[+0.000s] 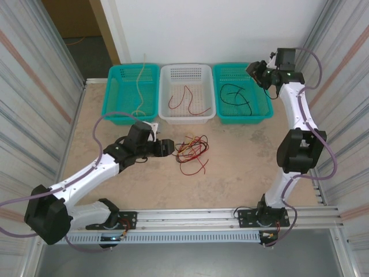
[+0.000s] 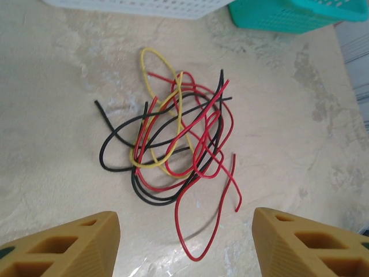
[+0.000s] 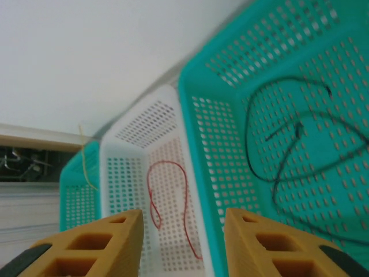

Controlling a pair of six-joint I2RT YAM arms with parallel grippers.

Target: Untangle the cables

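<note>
Far left: the left basket (image 1: pixel 131 117) holds one yellow cable (image 1: pixel 140 86), lying alone. My left claw (image 1: pixel 167 147) sits low over the table (image 1: pixel 242 167), fingers spread wide with nothing between them, pointing rightward. The tangle (image 1: pixel 192 151) lies just beside its tips, on that same heading. In the left wrist view the claw (image 2: pixel 185 242) looks straight at the tangle (image 2: pixel 173 138), which sits ahead and centred between the two fingers. The bundle mixes red, black and yellow strands. Its long axis runs away from me, roughly along my approach line. One red loop (image 2: pixel 196 258) trails out toward the claw; it is the closest strand and clear of the knot. Judgement: the left arm is much the nearer, and a short advance forward should reach that loop. Further right, the white basket (image 1: pixel 187 118) holds a red cable (image 1: pixel 184 99), and the right basket (image 1: pixel 242 117) holds two black cables (image 1: pixel 236 95). My right claw (image 1: pixel 258 72) hovers above that basket's far corner, fingers parted and empty, well apart from the tangle.
</note>
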